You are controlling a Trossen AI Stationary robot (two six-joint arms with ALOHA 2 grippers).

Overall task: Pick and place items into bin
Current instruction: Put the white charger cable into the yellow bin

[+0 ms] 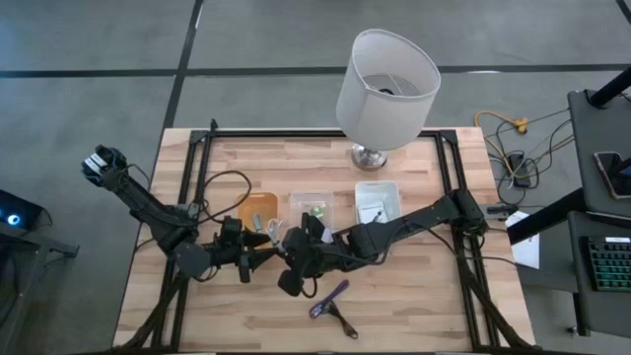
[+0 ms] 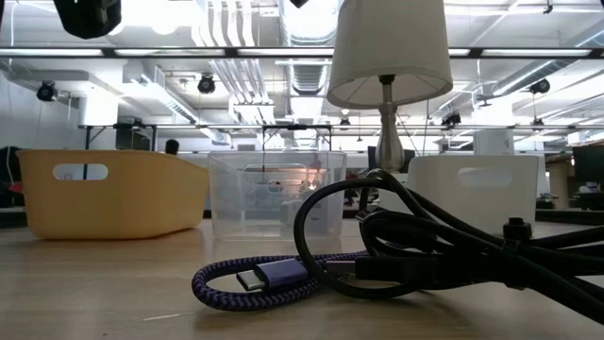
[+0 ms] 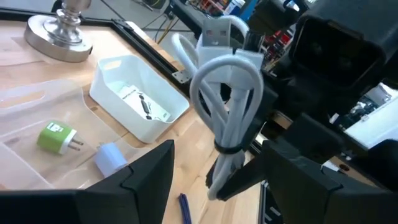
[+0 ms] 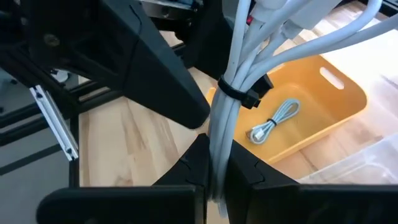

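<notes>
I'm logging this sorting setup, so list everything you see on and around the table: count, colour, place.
Yellow bin: one, table centre-left; a grey cable lies inside.
Clear bin: one, middle; holds a green plug and a small blue-grey piece.
White bin: one, right of the clear bin; holds a white packet with dark parts.
White cable bundle: one, tied with a black strap, held up between the two grippers.
Purple cord: one, front of table.
Black cord: one, beside the purple cord.
Lamp: one, white shade, metal base, back of table.
Left gripper: open, facing the bundle.
Right gripper: shut on the bundle.
</notes>
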